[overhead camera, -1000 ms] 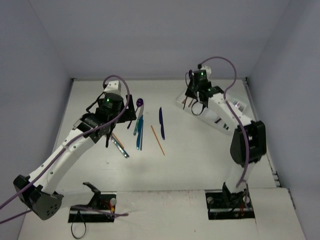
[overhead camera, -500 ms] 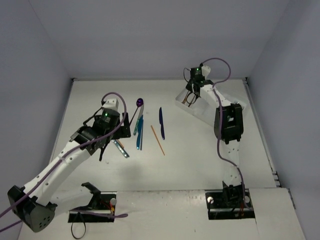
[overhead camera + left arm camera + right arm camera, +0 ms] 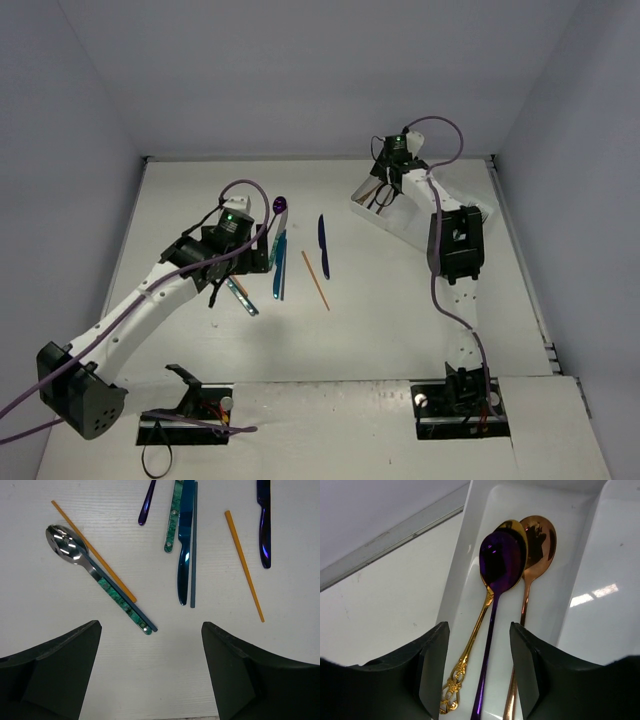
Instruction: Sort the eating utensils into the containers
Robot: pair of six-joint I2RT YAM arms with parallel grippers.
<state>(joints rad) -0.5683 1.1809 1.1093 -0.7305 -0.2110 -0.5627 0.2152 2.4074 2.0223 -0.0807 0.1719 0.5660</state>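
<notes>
My left gripper [image 3: 151,627] is open and empty, hovering over loose utensils on the table. Just ahead of it lie a silver spoon with a teal handle [image 3: 66,544], an orange chopstick [image 3: 95,560], a blue knife [image 3: 185,545], a second orange chopstick [image 3: 244,565] and a dark blue knife [image 3: 264,525]. In the top view this gripper [image 3: 248,262] is left of the blue knife [image 3: 277,268]. My right gripper [image 3: 479,629] is open over the white tray [image 3: 470,530]. In that compartment lie a purple spoon [image 3: 501,562], a gold spoon [image 3: 470,645] and a copper spoon [image 3: 538,542].
A purple spoon [image 3: 279,205] lies at the far end of the loose group. The tray [image 3: 400,228] runs diagonally at the back right, partly hidden by my right arm. Walls enclose the table on three sides.
My left wrist has moved down, closer to the loose utensils. My right arm has stretched farther back over the tray's far left end.
</notes>
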